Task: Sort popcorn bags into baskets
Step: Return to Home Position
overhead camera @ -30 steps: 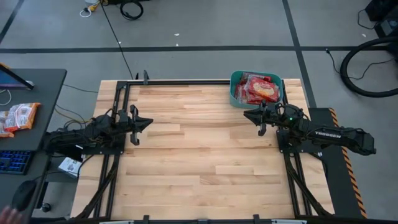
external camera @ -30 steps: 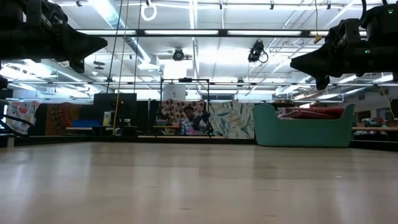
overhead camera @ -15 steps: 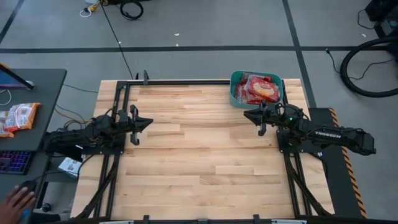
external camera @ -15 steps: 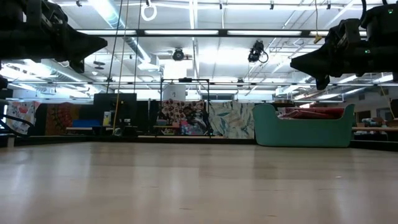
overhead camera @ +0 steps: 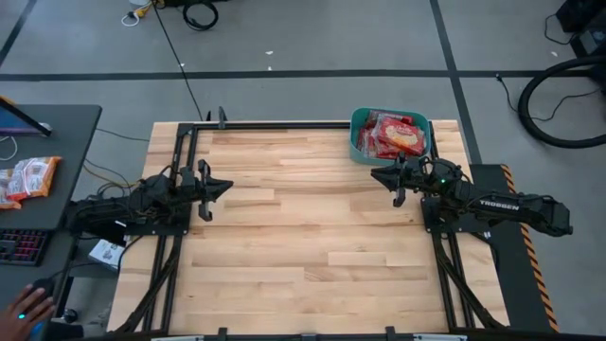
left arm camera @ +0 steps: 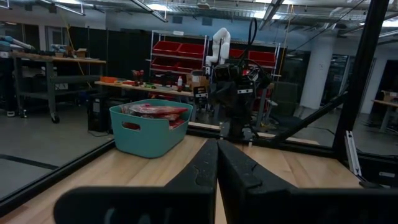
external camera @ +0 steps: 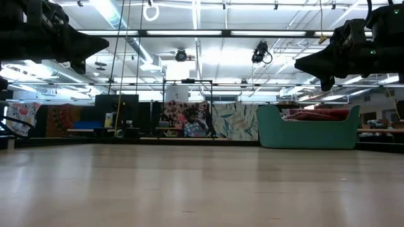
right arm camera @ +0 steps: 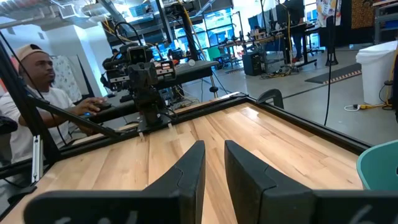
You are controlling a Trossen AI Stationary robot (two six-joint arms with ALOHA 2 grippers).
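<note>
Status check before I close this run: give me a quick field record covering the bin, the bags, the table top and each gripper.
bin: teal bin, at a table corner on the right arm's side
bags: popcorn bags piled inside the bin
table: wooden table, no loose bags visible on it
left gripper: raised over the table's left side, fingers shut, holding nothing
right gripper: raised beside the bin, fingers slightly apart, holding nothing
off table: a person's hand at the side desk
</note>
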